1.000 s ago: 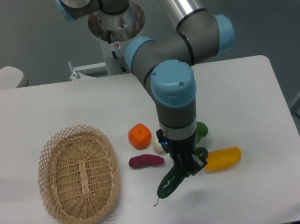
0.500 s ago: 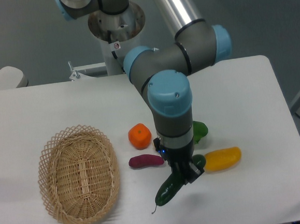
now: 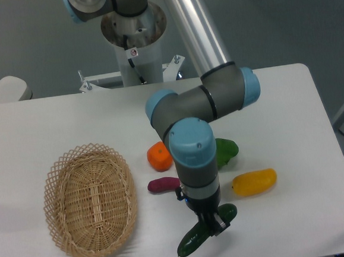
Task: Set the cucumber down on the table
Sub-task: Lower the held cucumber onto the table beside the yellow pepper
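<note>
The dark green cucumber (image 3: 195,237) lies slanted low over the white table (image 3: 291,125) near its front edge, stem tail pointing down-left. My gripper (image 3: 212,223) comes straight down from the arm and is shut on the cucumber around its upper middle. Whether the cucumber touches the tabletop cannot be told; a shadow lies right beneath it.
A purple eggplant (image 3: 162,184), an orange (image 3: 158,156), a bright green pepper (image 3: 225,150) and a yellow pepper (image 3: 255,182) lie around the arm's wrist. An oval wicker basket (image 3: 89,200) stands at the left. The table's front edge is close below the cucumber.
The gripper has carried the cucumber toward the table's front edge and slightly left, lowering it. The arm has stretched forward. The other vegetables have stayed put.
</note>
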Robot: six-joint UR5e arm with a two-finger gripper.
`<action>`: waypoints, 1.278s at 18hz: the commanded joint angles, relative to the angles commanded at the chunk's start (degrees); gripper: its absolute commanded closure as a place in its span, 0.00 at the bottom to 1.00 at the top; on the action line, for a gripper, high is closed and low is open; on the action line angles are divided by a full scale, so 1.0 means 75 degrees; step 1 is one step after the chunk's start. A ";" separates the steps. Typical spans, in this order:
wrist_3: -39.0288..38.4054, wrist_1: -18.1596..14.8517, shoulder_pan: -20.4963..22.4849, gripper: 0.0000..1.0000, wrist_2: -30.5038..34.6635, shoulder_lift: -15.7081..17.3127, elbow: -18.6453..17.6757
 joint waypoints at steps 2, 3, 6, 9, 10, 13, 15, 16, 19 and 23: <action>0.0049 0.0012 0.0000 0.79 0.0000 -0.0153 -0.0013; 0.0049 0.0035 0.0000 0.79 0.0000 -0.0234 -0.0036; 0.0002 0.0035 0.0024 0.79 0.0000 -0.0364 -0.0048; -0.0149 0.0012 0.0035 0.79 -0.0011 -0.0446 -0.0071; -0.0220 0.0012 0.0047 0.79 -0.0023 -0.0446 -0.0118; -0.0384 0.0012 0.0047 0.79 -0.0023 -0.0435 -0.0153; -0.0420 0.0012 0.0047 0.74 -0.0023 -0.0435 -0.0153; -0.0431 0.0012 0.0047 0.68 -0.0023 -0.0435 -0.0153; -0.0431 0.0012 0.0047 0.22 -0.0023 -0.0399 -0.0142; -0.0455 0.0012 0.0047 0.00 0.0000 -0.0283 -0.0060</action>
